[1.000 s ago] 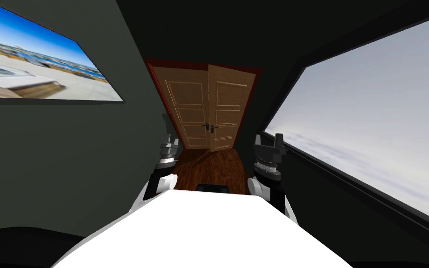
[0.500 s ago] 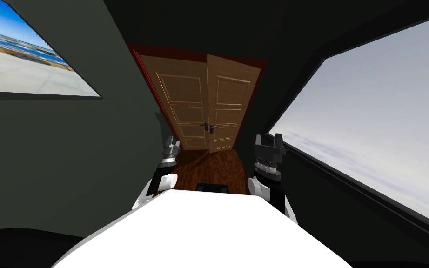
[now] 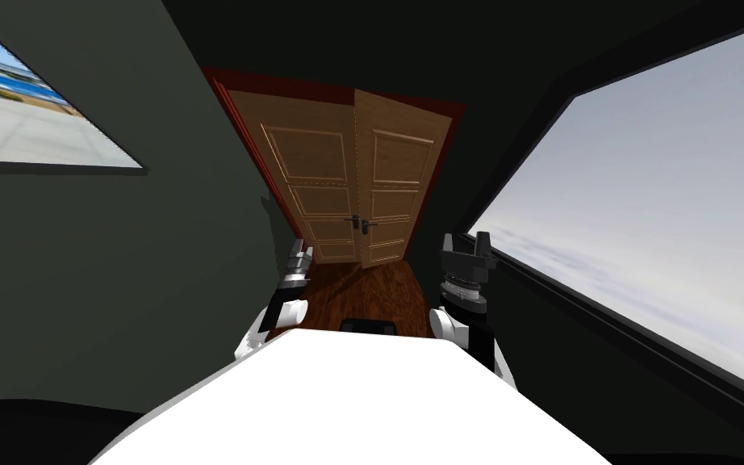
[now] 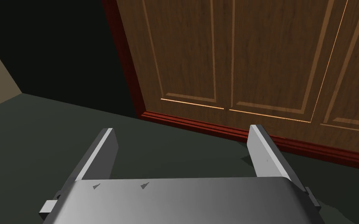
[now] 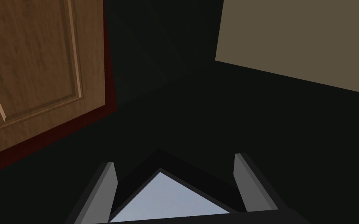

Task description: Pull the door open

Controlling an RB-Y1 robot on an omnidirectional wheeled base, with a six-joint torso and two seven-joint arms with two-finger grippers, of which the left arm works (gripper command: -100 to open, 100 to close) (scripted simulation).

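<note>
Door (image 3: 338, 178): two wooden leaves, the right one slightly ajar.
Left end effector (image 3: 303, 252): released, empty, short of the door.
Right end effector (image 3: 466, 240): released, empty.

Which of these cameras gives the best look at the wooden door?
The head view: the whole door, both leaves and dark handles. The left wrist view catches panels and red frame; the right wrist view, one panel's corner.

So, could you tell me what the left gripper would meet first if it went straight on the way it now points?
Most likely the brown door, close to its red frame. The left gripper, fingers open, has nothing between it and the door, though depth is unclear.
</note>
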